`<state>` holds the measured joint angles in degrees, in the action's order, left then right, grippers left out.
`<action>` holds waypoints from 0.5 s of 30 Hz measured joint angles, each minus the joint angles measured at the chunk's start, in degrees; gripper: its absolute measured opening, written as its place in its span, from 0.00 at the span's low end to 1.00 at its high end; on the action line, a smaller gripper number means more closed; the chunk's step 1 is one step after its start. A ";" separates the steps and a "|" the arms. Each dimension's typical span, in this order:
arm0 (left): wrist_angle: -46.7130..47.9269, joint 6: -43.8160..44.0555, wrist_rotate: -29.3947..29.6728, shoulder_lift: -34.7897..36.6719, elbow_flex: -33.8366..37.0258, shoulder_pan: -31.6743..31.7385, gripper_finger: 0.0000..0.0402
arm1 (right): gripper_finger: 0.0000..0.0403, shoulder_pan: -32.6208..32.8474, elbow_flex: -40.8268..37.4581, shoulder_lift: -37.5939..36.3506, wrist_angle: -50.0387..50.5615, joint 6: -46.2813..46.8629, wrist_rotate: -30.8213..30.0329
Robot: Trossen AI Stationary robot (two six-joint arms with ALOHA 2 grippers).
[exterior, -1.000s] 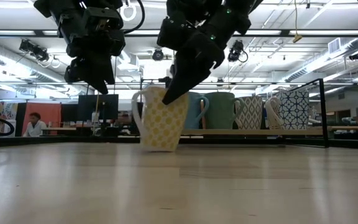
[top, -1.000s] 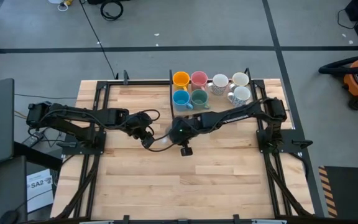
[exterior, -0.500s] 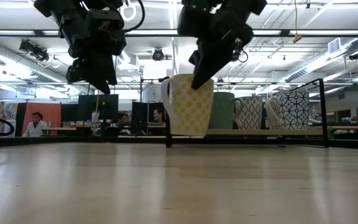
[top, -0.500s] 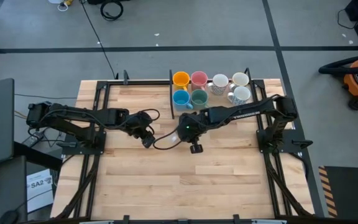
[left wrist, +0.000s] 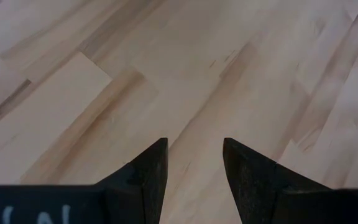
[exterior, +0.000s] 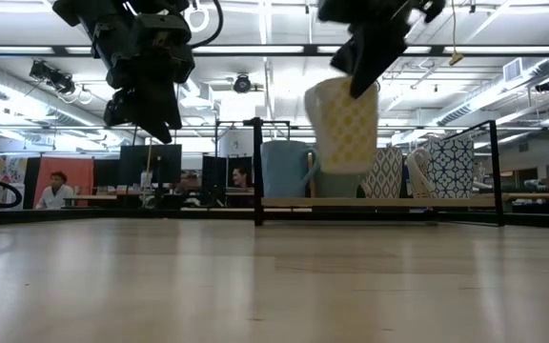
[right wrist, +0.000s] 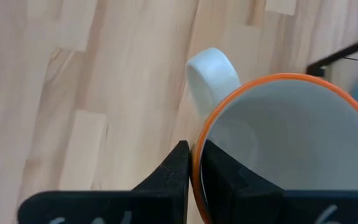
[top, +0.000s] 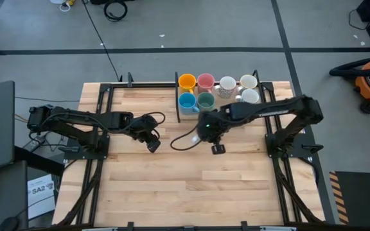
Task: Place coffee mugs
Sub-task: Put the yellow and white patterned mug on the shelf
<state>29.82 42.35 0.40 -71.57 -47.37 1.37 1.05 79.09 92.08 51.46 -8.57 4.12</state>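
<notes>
a: ceramic, that's what matters here. the right gripper is clamped on the rim of a cream mug with a yellow lattice pattern and an orange lip, one finger inside the wall and one outside.

b: where is the mug?

a: hanging clear of the pale wooden table, directly under the gripper and just short of the black wire-edged tray ahead of it. its white loop handle sticks out to the side of the fingers, nothing touching it.

b: what's in the tray?

a: in the high view, an orange mug, a pink one, a light blue one, a teal-green one and white mugs beyond, packed close together.

b: how will it handle?

a: stiff, glazed and probably slick, and heavy enough to swing on a one-sided rim pinch; i'd guess it chips if it knocks a neighbour. the rim works as a hold since the wall is thin and rigid. lower it gently.

b: and the other arm?

a: the left gripper hovers over bare wood well off to the side, fingers apart, holding nothing.
</notes>
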 joint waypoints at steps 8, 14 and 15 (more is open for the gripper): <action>-0.04 -2.56 0.00 0.00 0.00 0.00 0.40 | 0.10 -1.39 -5.14 -12.61 5.76 -3.39 0.04; -0.07 -2.58 0.00 0.00 0.00 0.00 0.40 | 0.10 -5.14 -12.18 -22.13 6.21 -7.10 0.04; -0.07 -2.58 0.00 0.00 0.00 0.00 0.40 | 0.10 -6.07 -13.47 -23.24 6.32 -7.57 0.04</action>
<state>29.76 39.77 0.40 -71.57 -47.37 1.37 -5.02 65.62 68.84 57.78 -16.14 4.16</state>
